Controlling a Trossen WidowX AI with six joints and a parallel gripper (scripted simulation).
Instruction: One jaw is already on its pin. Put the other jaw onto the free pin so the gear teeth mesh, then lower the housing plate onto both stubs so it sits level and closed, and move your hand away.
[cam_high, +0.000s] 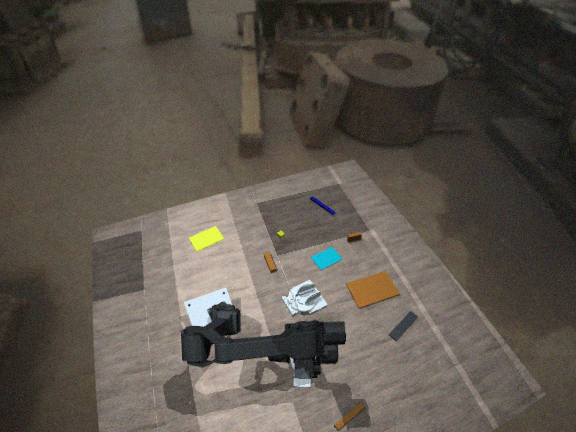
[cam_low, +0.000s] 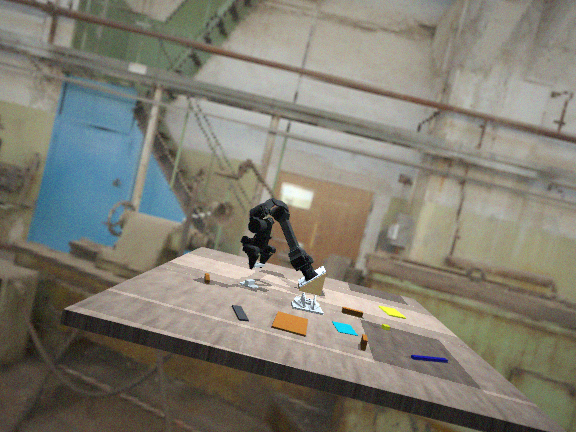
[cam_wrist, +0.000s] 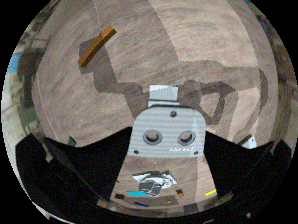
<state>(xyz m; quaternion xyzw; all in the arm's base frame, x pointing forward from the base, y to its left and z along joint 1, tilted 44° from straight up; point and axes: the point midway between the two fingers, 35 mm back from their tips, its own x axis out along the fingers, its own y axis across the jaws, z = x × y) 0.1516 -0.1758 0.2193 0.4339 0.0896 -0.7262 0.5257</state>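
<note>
Fingers (cam_high: 312, 370) (cam_low: 259, 261) stand wide, gripping the housing plate (cam_low: 259, 265) (cam_wrist: 169, 147) above the table; jaw assembly (cam_high: 304, 300) (cam_low: 306, 305) (cam_wrist: 155, 184) lies off toward the blue rod (cam_high: 322, 205) (cam_low: 429, 358) (cam_wrist: 141, 204).

Old industrial workshop | rusty overhead pipe (cam_low: 320, 76) | peeling walls | handwheel machine (cam_low: 142, 240) | large cable drum (cam_high: 392, 97)

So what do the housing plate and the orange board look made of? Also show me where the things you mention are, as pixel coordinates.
Housing plate (cam_wrist: 168, 121): perhaps pale plastic or painted metal, matte, with fine ribbed lines across its face. Orange board (cam_high: 373, 289) (cam_low: 290, 324): possibly plastic or painted wood, flat, even colour, no visible grain.
</note>
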